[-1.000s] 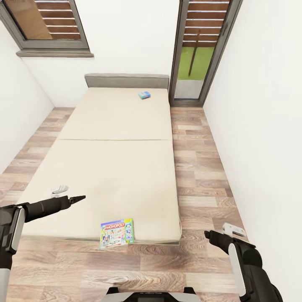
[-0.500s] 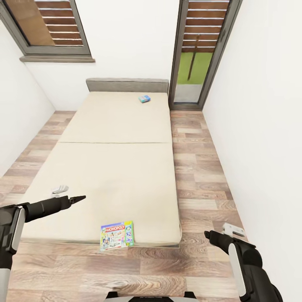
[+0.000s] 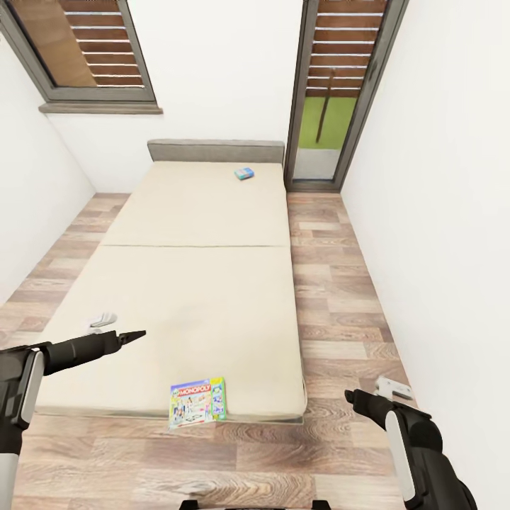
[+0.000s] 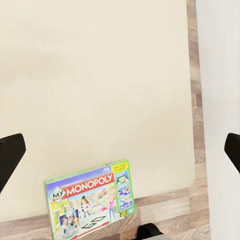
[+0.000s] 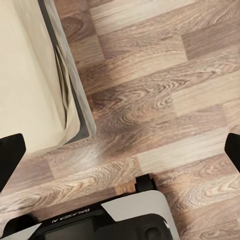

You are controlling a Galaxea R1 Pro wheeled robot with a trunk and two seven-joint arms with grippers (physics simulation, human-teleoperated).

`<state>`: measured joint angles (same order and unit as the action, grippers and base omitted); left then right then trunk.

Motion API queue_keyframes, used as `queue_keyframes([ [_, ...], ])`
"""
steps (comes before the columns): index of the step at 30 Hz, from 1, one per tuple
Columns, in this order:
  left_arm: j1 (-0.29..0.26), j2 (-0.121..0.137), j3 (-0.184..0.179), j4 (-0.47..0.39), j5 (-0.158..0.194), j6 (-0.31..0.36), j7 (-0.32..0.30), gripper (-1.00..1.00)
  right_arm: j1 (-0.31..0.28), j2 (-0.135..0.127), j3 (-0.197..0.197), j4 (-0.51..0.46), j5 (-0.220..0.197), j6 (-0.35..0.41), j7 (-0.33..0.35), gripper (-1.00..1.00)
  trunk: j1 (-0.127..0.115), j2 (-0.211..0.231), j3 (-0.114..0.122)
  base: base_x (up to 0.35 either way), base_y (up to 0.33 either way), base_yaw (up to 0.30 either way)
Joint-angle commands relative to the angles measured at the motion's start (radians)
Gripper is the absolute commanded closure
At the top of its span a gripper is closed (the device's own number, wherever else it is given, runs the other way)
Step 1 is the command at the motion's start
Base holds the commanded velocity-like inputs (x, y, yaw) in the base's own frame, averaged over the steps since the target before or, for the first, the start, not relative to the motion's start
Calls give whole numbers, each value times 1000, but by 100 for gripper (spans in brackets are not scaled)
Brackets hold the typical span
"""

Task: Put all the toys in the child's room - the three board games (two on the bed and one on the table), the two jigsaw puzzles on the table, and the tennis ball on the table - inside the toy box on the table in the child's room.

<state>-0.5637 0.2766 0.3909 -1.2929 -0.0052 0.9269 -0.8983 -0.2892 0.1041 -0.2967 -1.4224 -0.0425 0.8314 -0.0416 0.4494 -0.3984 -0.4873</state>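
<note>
Head looks down the bed (image 3: 198, 283); wrist views share its foot.

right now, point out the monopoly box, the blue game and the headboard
monopoly box (image 3: 197, 401), head view, middle of its cover
blue game (image 3: 244, 173), head view, centre of the box top
headboard (image 3: 216, 151), head view, middle of its grey front

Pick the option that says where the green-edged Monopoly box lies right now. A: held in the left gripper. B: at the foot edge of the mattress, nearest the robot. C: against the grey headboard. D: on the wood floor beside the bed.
B: the Monopoly box lies flat at the near edge of the bed, slightly overhanging it, while the left gripper hovers apart from it.
</note>
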Motion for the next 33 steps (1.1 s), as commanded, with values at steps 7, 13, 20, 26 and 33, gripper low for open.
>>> queue_keyframes([
  [7, -1, -2, 0, 0, 0, 7, -3, -100, -1, 0, -2, -1, -10, 6, -2, -100, 1, -2, 10, 0, 0, 0],
  [13, -1, 0, 2, 0, -1, 7, -4, -100, -1, 0, -2, -1, -9, 6, -2, -100, 1, -2, 20, 0, 0, 0],
  [20, -1, 1, 7, 0, -1, 7, -6, -100, -1, 0, -2, -1, -6, 6, -3, -100, 1, -2, 32, 0, 0, 0],
  [26, -1, 2, 10, 0, -1, 7, -6, -100, -1, 1, -1, -2, -4, 6, -3, -100, 1, -2, 42, 0, 0, 0],
  [33, -1, 2, 7, 0, -1, 7, -7, -100, -1, 0, -1, -3, -3, 6, -3, -100, 1, -2, 53, 0, 0, 0],
])
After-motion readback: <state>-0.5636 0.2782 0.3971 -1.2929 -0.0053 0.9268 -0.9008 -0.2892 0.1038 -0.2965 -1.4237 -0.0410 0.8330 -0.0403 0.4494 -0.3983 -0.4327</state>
